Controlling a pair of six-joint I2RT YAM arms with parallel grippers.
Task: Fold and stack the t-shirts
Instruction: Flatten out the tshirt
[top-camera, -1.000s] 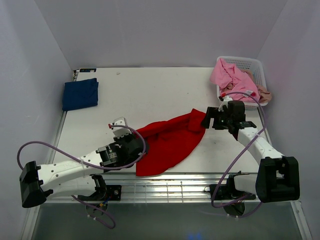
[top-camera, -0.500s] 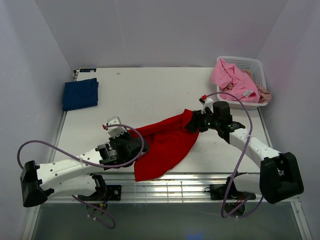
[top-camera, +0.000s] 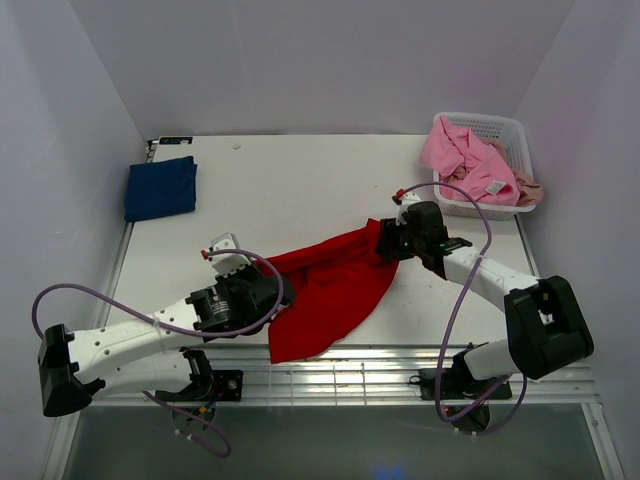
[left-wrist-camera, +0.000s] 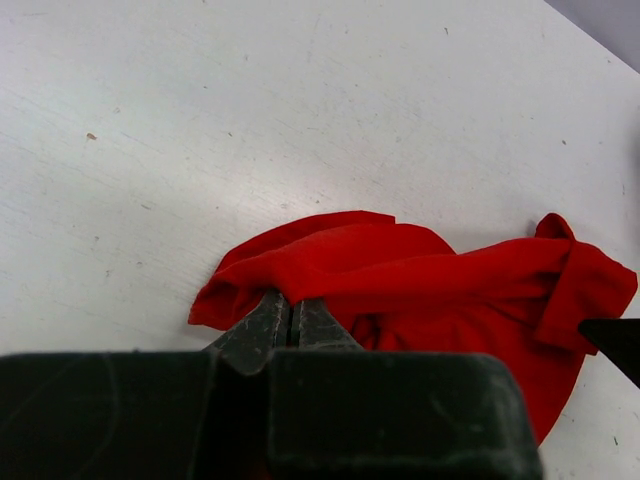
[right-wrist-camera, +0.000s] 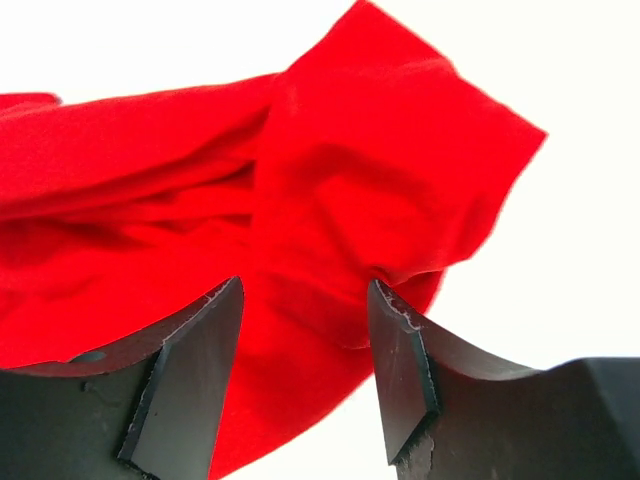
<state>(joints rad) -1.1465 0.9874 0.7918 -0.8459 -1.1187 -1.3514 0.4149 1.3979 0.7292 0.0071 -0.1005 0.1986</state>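
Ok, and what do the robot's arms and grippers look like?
The left arm and right arm have white links with black joints. The left gripper and right gripper have dark wedge-shaped fingers. Lilac cables loop along both, with red tags near the wrists.

White table (top-camera: 300, 190), seen from above: red t-shirt (top-camera: 325, 290) crumpled near front centre; navy t-shirt (top-camera: 160, 188) folded at far left; white lattice basket (top-camera: 497, 126) at far right corner.

spread shirt (top-camera: 330, 290): centre | folded shirt (top-camera: 160, 187): far left | basket (top-camera: 505, 128): far right
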